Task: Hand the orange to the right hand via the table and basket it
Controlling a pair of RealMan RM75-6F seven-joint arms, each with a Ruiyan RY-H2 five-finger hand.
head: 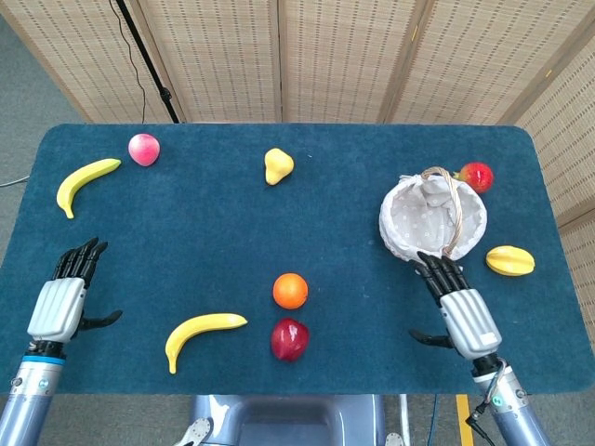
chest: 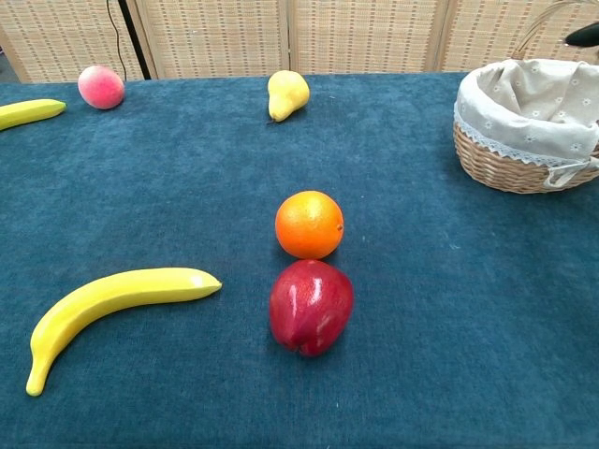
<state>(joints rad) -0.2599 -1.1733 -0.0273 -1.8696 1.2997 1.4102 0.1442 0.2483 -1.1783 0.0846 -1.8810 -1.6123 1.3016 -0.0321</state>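
The orange (head: 290,290) (chest: 309,224) lies on the blue table near the middle front, just behind a dark red apple (head: 289,339) (chest: 311,306). The cloth-lined wicker basket (head: 433,221) (chest: 524,117) stands at the right. My right hand (head: 458,307) hovers open, fingers spread, in front of the basket and well to the right of the orange; only a dark fingertip (chest: 582,35) of it shows in the chest view. My left hand (head: 61,299) is open at the table's left front edge, far from the orange.
A banana (head: 202,333) (chest: 108,303) lies left of the apple. A second banana (head: 84,181), a pink peach (head: 143,149) and a yellow pear (head: 277,165) sit at the back. A red apple (head: 476,176) and a yellow fruit (head: 509,260) lie by the basket.
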